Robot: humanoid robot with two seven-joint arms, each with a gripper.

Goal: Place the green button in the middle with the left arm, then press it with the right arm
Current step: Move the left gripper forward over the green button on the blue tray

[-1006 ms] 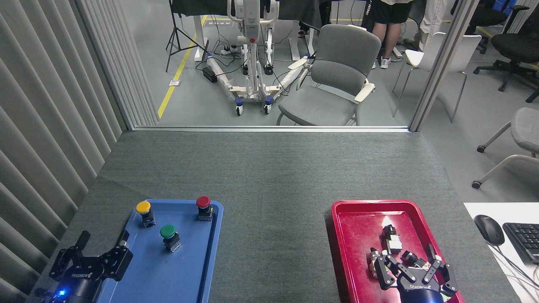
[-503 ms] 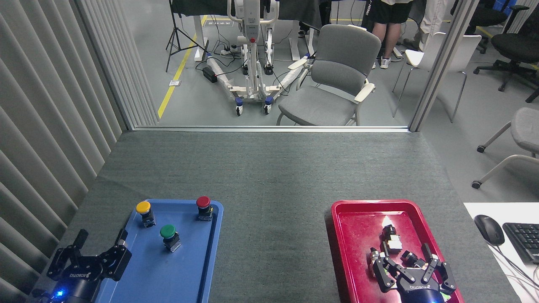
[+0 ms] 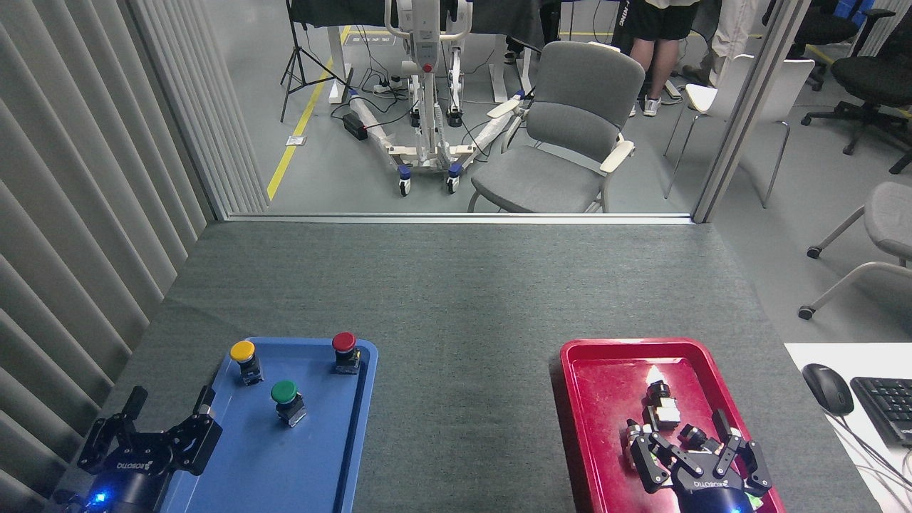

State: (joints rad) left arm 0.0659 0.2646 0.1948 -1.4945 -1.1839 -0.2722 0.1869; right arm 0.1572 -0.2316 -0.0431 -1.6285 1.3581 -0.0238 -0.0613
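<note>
Left tool, black, lettered ROBOTIQ, fingers spread, empty, at blue tray's near-left corner. Green button, domed cap, mid-tray. Right tool, spread, empty, above red tray. Felt tabletop.

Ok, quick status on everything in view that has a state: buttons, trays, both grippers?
green button: upright in blue tray, not gripped
yellow button: upright in blue tray
red button: upright in blue tray
red tray: holds small loose parts
left gripper: open, empty, at blue tray's near left edge
right gripper: open, over red tray
table middle: no button there yet
</note>
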